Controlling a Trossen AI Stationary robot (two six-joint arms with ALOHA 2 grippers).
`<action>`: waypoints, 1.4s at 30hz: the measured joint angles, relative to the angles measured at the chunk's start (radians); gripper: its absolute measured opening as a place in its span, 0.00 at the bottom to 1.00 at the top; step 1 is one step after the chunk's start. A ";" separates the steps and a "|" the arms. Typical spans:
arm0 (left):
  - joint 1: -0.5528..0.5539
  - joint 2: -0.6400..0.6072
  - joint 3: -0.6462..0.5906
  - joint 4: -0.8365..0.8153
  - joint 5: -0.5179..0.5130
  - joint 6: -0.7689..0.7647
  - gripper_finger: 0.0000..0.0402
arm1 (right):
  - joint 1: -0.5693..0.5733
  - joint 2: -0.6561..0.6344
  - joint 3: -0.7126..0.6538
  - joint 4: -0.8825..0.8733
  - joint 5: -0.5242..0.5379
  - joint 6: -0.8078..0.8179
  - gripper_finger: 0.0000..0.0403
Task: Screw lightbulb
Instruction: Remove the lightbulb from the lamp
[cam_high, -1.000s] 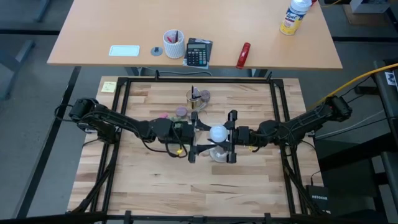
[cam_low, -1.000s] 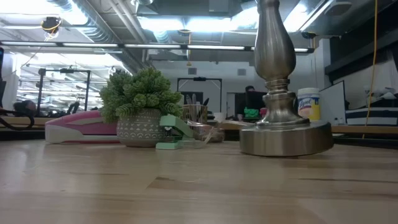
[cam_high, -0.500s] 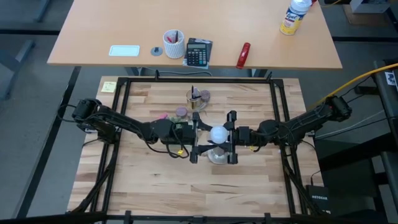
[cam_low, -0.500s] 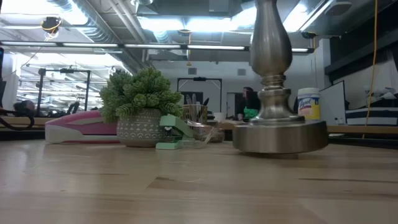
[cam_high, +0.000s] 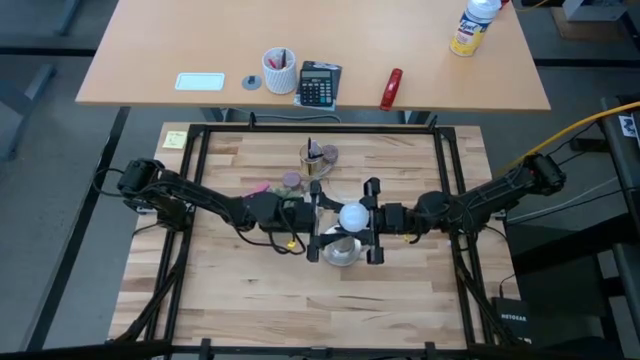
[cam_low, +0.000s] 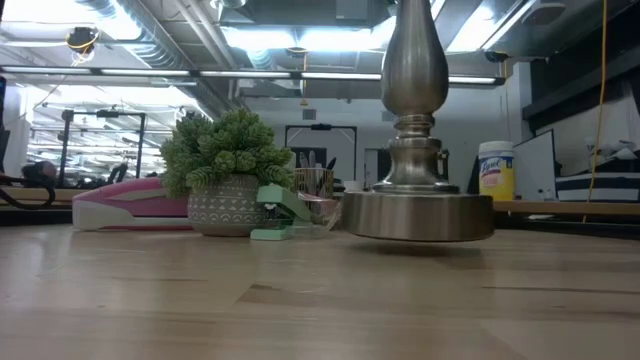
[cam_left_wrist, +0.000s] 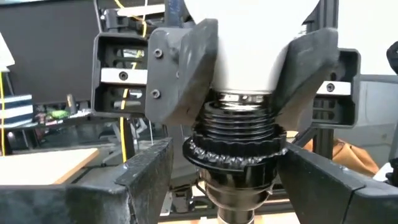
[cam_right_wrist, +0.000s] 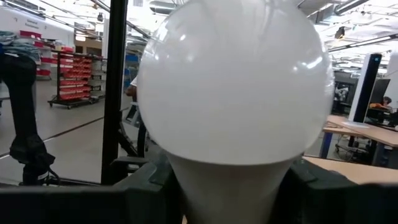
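One lightbulb sits atop the single stand's black socket, pinched at its neck by the right gripper, while the left gripper, fingers spread wide, flanks the socket opposite.

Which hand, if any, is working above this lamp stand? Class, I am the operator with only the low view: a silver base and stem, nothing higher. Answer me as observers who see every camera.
Observer: From above, the right hand is closed on the lightbulb, directly over the lamp stand.
Operator: Is the bulb in the socket yet?
Observer: The left wrist view shows its silvery screw base at the mouth of the black socket; how far in it is, I cannot tell.
Operator: And the left hand?
Observer: The left hand is on the stand's opposite side, facing the right hand.
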 joint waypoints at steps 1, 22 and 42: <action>-0.002 0.000 0.000 0.001 0.004 0.011 0.67 | 0.000 0.000 0.000 -0.002 0.002 0.000 0.40; -0.007 -0.005 0.000 0.044 0.075 0.035 0.67 | 0.001 0.000 -0.001 -0.007 0.007 -0.002 0.40; -0.009 -0.008 0.004 0.001 0.076 0.037 0.51 | 0.001 0.000 -0.004 0.009 -0.026 0.022 0.40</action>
